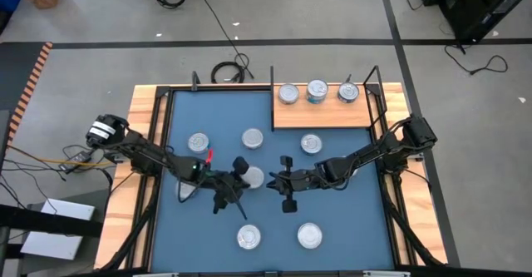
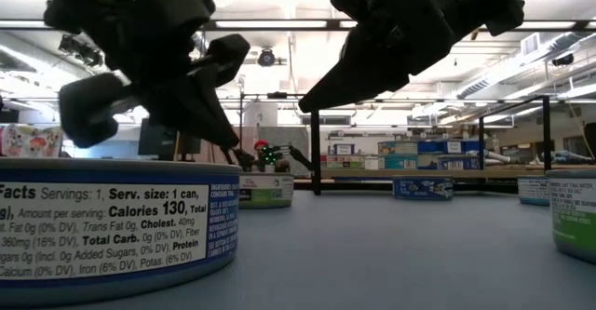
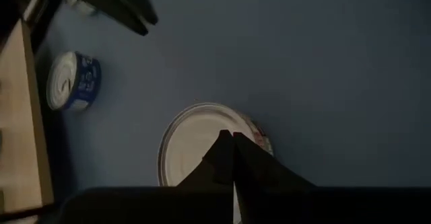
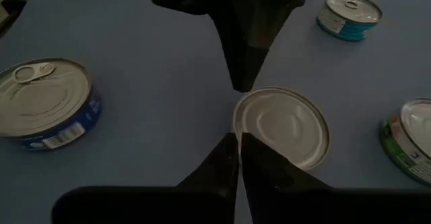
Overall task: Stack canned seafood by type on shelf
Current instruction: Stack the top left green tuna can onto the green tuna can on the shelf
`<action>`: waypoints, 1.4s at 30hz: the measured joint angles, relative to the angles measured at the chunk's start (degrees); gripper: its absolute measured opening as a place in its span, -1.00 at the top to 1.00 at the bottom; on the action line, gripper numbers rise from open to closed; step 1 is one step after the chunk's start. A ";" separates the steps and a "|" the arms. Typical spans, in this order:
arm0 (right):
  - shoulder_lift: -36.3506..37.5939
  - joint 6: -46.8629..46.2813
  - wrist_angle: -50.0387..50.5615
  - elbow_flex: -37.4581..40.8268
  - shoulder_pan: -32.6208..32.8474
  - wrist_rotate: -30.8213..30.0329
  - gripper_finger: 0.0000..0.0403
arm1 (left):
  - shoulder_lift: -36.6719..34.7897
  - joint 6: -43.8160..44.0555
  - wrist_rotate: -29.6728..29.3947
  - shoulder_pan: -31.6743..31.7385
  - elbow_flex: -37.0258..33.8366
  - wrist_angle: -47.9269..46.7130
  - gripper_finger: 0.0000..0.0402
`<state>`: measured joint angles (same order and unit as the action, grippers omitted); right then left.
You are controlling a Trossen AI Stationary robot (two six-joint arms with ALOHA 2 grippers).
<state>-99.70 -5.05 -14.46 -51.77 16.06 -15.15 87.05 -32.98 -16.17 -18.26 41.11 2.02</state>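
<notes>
A round tin with a plain silver lid (image 1: 252,177) stands on the blue mat between my two grippers. My left gripper (image 3: 231,138) is shut, its tips hanging over that lid (image 3: 192,140); in the right wrist view, mat shows between them (image 4: 240,83) and the tin. My right gripper (image 4: 239,138) is shut, its tips above the mat, short of the tin. The shelf (image 1: 322,115), a light-brown board at the far right, bears three tins in a row (image 1: 317,91). My right gripper's shut fingertips (image 4: 229,146) come slanting down from the table's right side but stop short of the tin. They do not touch it. The tin stands flat on the mat.
Loose tins stand on the mat: two left of the shelf (image 1: 199,142) (image 1: 253,138), one just in front of it (image 1: 311,144), two near the front edge (image 1: 248,237) (image 1: 309,235). A black frame (image 1: 166,94) rims the mat.
</notes>
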 joint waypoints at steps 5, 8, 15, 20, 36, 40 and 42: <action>-0.91 -1.22 0.15 0.00 0.00 -1.42 0.68 | -0.04 4.40 2.14 1.28 2.90 -4.12 1.00; -1.49 -1.43 1.00 0.02 0.17 -3.22 0.54 | -0.02 7.62 5.28 1.98 2.92 -5.79 0.98; -1.81 -1.31 -0.08 0.00 0.24 -4.73 0.26 | 0.73 8.92 6.59 2.03 2.62 -7.03 0.73; -1.84 -0.92 -0.31 -0.05 0.23 -4.90 0.22 | 2.92 9.14 5.00 2.03 2.94 -5.49 0.56; -1.84 -0.75 -0.01 0.00 0.23 -4.92 0.25 | 10.34 15.20 1.34 1.96 7.13 -4.90 0.77; -1.84 -0.75 0.00 0.00 0.23 -4.93 0.26 | 10.72 15.22 -1.50 2.02 7.16 -4.77 0.93; -1.84 -0.74 0.00 0.00 0.23 -5.38 0.25 | 10.73 14.99 -1.56 2.03 7.10 -4.73 0.97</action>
<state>-101.54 -5.79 -14.46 -51.77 16.29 -20.53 97.78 -17.99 -17.74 -16.23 48.22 -2.71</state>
